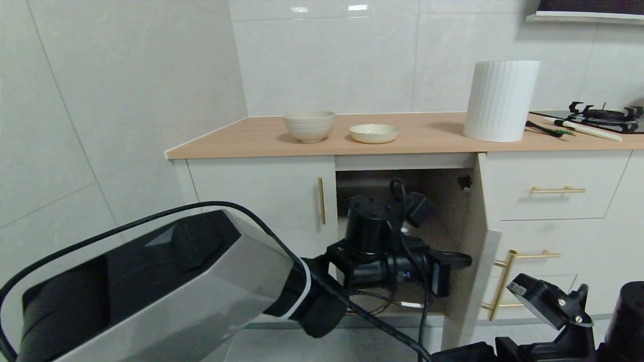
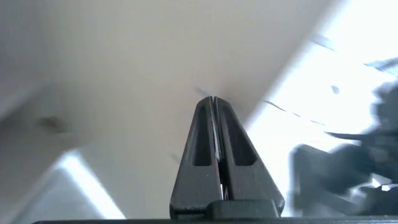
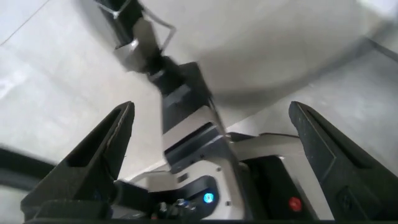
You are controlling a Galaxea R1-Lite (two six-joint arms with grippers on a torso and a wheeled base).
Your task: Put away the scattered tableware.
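Left gripper [image 2: 213,107] reads pressed together in the left wrist view. Right wrist view: right gripper [image 3: 211,124] is spread wide. Head view: you've got the bowl [image 1: 309,125] and shallow dish [image 1: 374,133] near each other, not touching, on the counter [image 1: 241,141] above the open cabinet [image 1: 432,191]; left arm [image 1: 166,281] sits before that opening.

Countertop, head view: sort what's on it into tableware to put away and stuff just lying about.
Job in hand: bowl; shallow dish; long utensils beside the hob, probably.

Just lying about: white ribbed canister; gas hob.
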